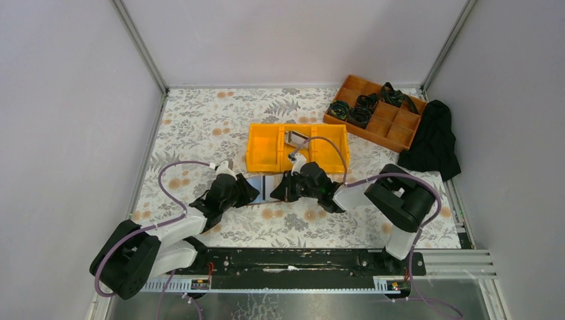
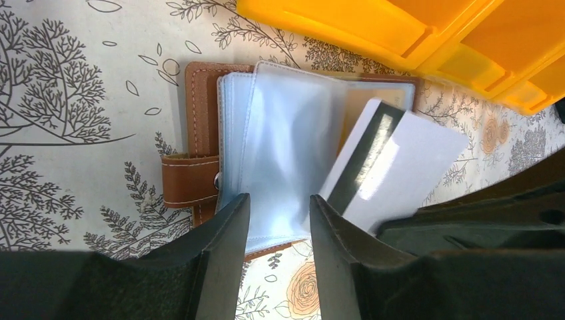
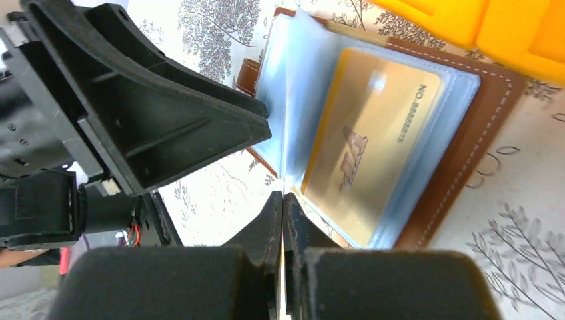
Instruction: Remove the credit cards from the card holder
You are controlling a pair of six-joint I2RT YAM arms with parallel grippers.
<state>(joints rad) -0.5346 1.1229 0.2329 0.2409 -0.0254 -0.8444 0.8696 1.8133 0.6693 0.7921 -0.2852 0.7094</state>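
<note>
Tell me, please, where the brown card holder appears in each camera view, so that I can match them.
Top external: card holder at centre, just on the near side of the yellow bin.
Left wrist: centre, lying open, clear sleeves up, striped card across its right edge.
Right wrist: upper right, open, gold card in a sleeve.
Shared landmark: the yellow bin, along the top right of both wrist views.

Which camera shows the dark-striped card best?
Left wrist: the striped card lies face-on, stripe clear, angled out of the card holder. Right wrist shows at most a thin edge; top external shows it only small, between the grippers.
</note>
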